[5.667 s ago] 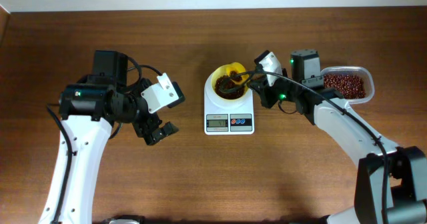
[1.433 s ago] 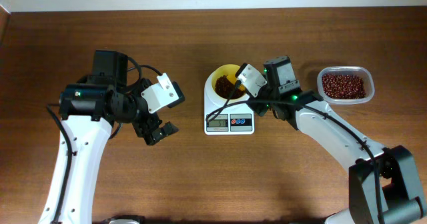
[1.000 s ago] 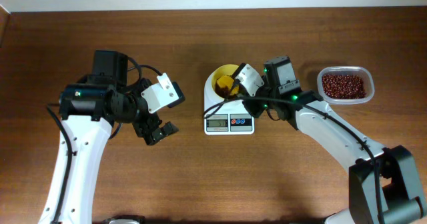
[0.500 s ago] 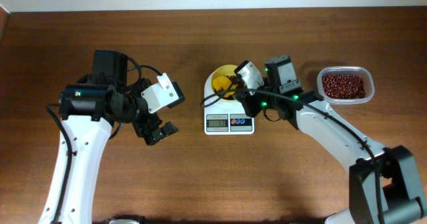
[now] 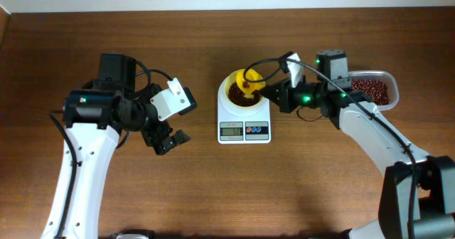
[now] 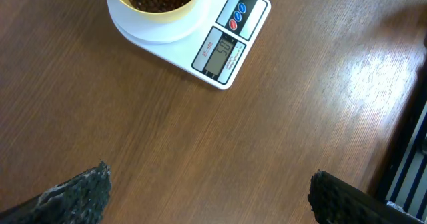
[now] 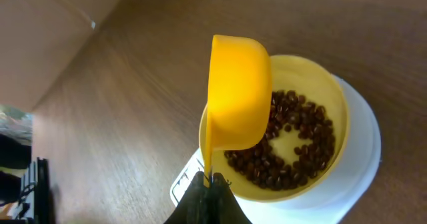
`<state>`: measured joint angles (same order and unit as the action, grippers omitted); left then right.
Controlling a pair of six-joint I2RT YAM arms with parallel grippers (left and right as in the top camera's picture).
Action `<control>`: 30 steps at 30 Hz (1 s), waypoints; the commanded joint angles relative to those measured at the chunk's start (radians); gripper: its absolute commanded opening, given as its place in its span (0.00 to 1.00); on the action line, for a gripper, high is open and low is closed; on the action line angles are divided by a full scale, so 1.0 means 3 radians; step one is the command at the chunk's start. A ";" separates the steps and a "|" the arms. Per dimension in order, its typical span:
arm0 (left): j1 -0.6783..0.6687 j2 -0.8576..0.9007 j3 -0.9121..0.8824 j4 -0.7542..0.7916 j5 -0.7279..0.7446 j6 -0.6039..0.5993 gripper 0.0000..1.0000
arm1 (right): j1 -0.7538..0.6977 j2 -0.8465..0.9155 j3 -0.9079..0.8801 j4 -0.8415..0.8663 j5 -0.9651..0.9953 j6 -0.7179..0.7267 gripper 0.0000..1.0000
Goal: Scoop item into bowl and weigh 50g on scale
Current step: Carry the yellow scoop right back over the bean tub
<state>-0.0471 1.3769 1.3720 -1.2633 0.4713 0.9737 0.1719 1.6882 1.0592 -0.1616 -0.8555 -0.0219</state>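
- The yellow measuring scoop (image 7: 239,94) is gripped by its handle in the closed right gripper (image 7: 207,183), with the cup turned on edge just ahead of the fingertips.
- The pale-yellow bowl (image 7: 337,101) is seen directly beneath the scoop, seated on the white scale (image 5: 244,118).
- The red-brown beans (image 7: 293,144) are heaped in the bottom of the bowl, and more are seen in the clear container (image 5: 370,89) behind the gripper, beside its arm.
- Whether any beans are left in the cup cannot be told, since only its back is shown.
- The step in hand is judged to be fine dosing. The scoop should be tipped slowly and centred over the bowl, and the rim should not be touched, so that no false weight is added.
- The display (image 6: 223,51) should be checked between small pours; its digits cannot be read surely here.
- The left gripper (image 5: 170,142) is held open above the table (image 5: 213,189), well apart from the scale, with nothing between its jaws.
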 commanded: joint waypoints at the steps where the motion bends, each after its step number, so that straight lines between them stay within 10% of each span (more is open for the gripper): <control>1: -0.0001 -0.0045 0.0055 0.0004 0.0060 0.0052 0.99 | -0.0033 -0.0008 0.0031 0.0100 -0.0220 0.0031 0.04; 20: -0.0001 -0.0045 0.0055 0.0004 0.0060 0.0052 0.99 | -0.0774 -0.0083 0.0031 0.0813 -0.0395 0.0453 0.04; 30: -0.0001 -0.0045 0.0055 0.0004 0.0060 0.0052 0.99 | -0.2178 -0.0102 0.0031 -0.0587 -0.0334 -0.0371 0.04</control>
<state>-0.0475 1.3769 1.3724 -1.2617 0.4713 0.9737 -0.3992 1.6840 1.0637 -0.2665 -0.9573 -0.0086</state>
